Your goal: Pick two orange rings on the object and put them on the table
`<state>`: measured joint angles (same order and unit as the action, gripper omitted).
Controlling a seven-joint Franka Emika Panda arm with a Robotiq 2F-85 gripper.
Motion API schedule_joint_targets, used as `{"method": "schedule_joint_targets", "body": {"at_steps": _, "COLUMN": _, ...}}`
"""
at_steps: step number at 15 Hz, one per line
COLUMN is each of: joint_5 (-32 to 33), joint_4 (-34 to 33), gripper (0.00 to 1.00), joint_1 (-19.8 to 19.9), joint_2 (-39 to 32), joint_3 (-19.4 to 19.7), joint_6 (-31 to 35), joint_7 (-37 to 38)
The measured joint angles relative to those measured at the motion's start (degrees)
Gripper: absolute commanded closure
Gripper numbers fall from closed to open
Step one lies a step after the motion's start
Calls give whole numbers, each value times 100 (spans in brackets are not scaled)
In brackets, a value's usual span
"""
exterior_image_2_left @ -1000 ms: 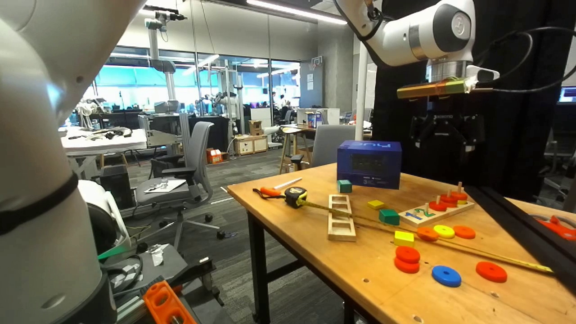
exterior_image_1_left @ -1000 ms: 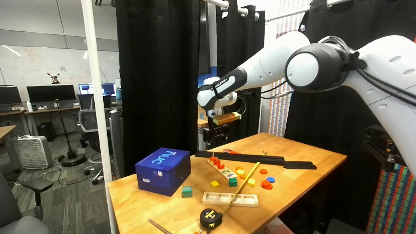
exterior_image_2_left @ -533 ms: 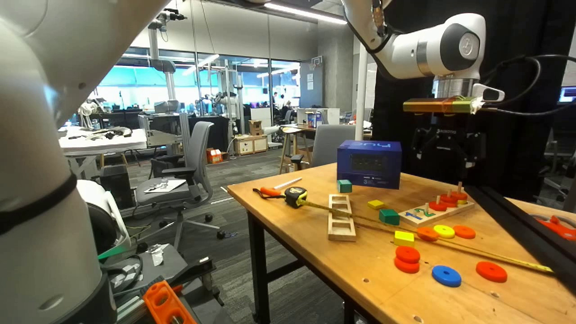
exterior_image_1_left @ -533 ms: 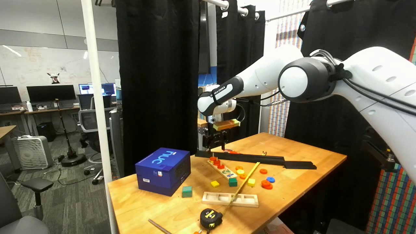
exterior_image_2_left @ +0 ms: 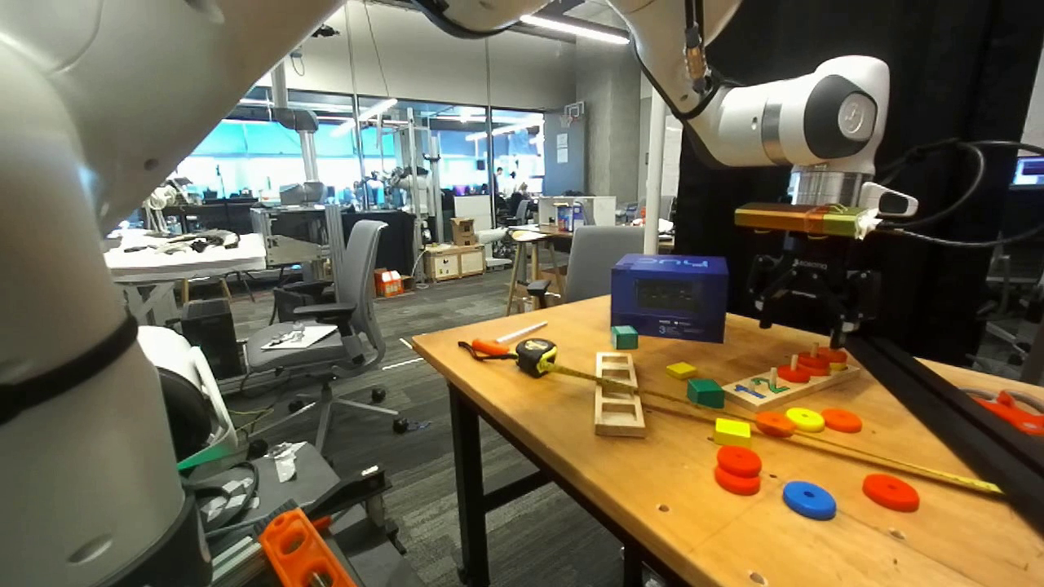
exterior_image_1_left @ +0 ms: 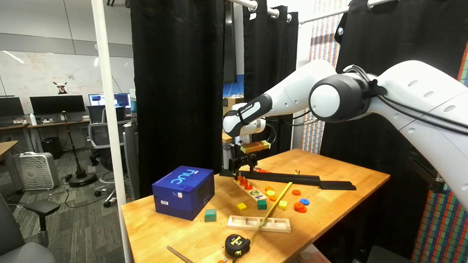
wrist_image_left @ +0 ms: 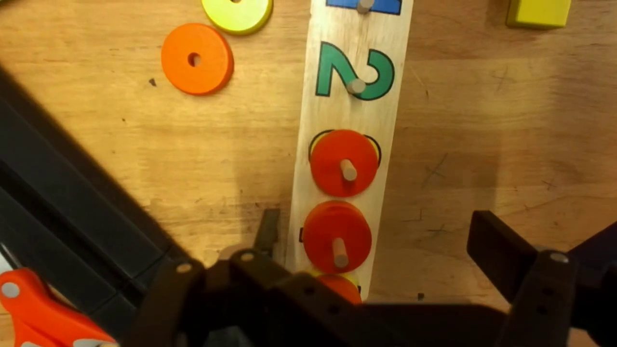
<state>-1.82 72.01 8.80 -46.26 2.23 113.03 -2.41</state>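
A wooden peg board [wrist_image_left: 371,115] with painted numbers lies on the light-brown table [exterior_image_2_left: 555,416]. Orange-red rings sit on three pegs at one end: a ring [wrist_image_left: 328,166], a middle ring [wrist_image_left: 328,231], and an end ring [wrist_image_left: 340,288] partly hidden by my gripper, with yellow under it. They also show in both exterior views, as the ring [exterior_image_2_left: 793,373] and the ring [exterior_image_1_left: 248,187]. My gripper [wrist_image_left: 377,229] is open and empty above this end of the board, its fingers on either side of it. It shows in both exterior views, as the gripper [exterior_image_1_left: 245,170] and the gripper [exterior_image_2_left: 802,333].
A long black bar [exterior_image_1_left: 278,178] lies beside the board's ringed end. Scissors [wrist_image_left: 43,308] are near it. A blue box [exterior_image_2_left: 669,297], green block [exterior_image_2_left: 705,393], wooden frame [exterior_image_1_left: 259,224], tape measure [exterior_image_1_left: 237,245] and loose rings [exterior_image_2_left: 809,500] lie around.
My arm and gripper have moved down toward the ringed end of the peg board. The gripper stays open. The rings and other objects have not moved.
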Motion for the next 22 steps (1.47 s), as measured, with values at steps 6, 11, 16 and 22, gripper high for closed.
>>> {"method": "schedule_joint_targets", "body": {"at_steps": 6, "joint_5": 0, "joint_4": -127, "gripper": 0, "joint_1": 95, "joint_2": -209, "joint_3": 0, "joint_6": -9, "joint_7": -9}}
{"method": "schedule_joint_targets", "body": {"at_steps": 11, "joint_5": -1, "joint_4": -431, "gripper": 0, "joint_1": 166, "joint_2": -435, "joint_3": 0, "joint_6": -52, "joint_7": -9}}
{"method": "schedule_joint_targets", "body": {"at_steps": 16, "joint_5": -1, "joint_4": -770, "gripper": 0, "joint_1": 221, "joint_2": -640, "joint_3": 0, "joint_6": -170, "joint_7": -9}}
{"method": "schedule_joint_targets", "body": {"at_steps": 22, "joint_5": -1, "joint_4": -1098, "gripper": 0, "joint_1": 264, "joint_2": -809, "joint_3": 0, "joint_6": -293, "joint_7": -9}}
